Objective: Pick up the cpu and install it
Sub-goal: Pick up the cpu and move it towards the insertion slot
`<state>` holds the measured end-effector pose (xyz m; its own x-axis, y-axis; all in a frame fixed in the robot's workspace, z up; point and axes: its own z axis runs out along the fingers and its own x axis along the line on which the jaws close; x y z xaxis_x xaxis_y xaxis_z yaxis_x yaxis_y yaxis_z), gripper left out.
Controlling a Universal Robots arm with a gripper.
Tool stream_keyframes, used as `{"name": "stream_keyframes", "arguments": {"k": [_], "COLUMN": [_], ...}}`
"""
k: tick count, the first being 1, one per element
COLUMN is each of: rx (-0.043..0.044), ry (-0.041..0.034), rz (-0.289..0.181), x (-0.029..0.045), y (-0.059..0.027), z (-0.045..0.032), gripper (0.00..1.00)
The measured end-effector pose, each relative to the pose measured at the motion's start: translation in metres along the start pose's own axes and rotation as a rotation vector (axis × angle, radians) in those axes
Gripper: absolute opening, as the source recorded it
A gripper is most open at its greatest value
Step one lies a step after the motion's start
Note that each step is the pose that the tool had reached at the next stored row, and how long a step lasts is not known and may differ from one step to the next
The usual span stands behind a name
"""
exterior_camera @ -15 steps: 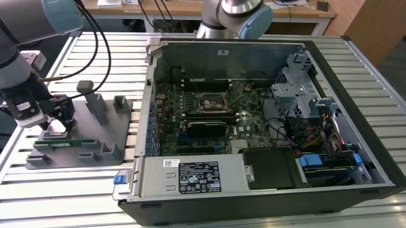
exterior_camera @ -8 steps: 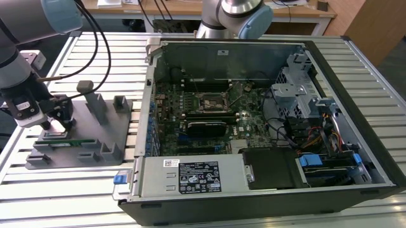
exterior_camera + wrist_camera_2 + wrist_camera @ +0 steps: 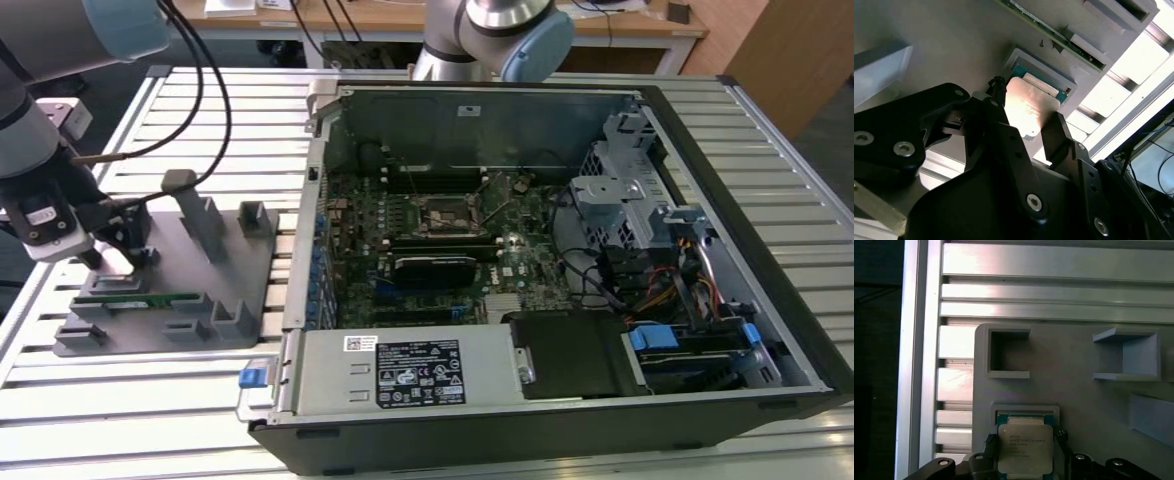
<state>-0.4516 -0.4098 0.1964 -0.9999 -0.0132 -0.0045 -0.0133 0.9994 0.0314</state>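
Cpu (image 3: 1024, 450) straddled by spread gripper (image 3: 1025, 438).

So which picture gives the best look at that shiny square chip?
The first wrist view: the cpu faces the camera squarely, seated in its recess in the grey holder. The second wrist view catches it slanted, glaring, partly behind the gripper. The exterior view shows the gripper low over that holder.

The cpu (image 3: 1024, 447) is silver on top, with a green edge. The tray (image 3: 1079, 390) is pale grey, the ribbed counter (image 3: 1054, 265) silver.
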Motion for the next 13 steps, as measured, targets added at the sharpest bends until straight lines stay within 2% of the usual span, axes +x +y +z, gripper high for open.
{"name": "stream_keyframes", "arguments": {"k": [8, 13], "rx": [-0.0066, -0.0066], "ry": [-0.0001, -0.0001], "rz": [0.000, 0.000], "x": [0.0000, 0.0000], "y": [0.0000, 0.0001], "z": [-0.0011, -0.0041], "gripper": [0.53, 0.53]}}
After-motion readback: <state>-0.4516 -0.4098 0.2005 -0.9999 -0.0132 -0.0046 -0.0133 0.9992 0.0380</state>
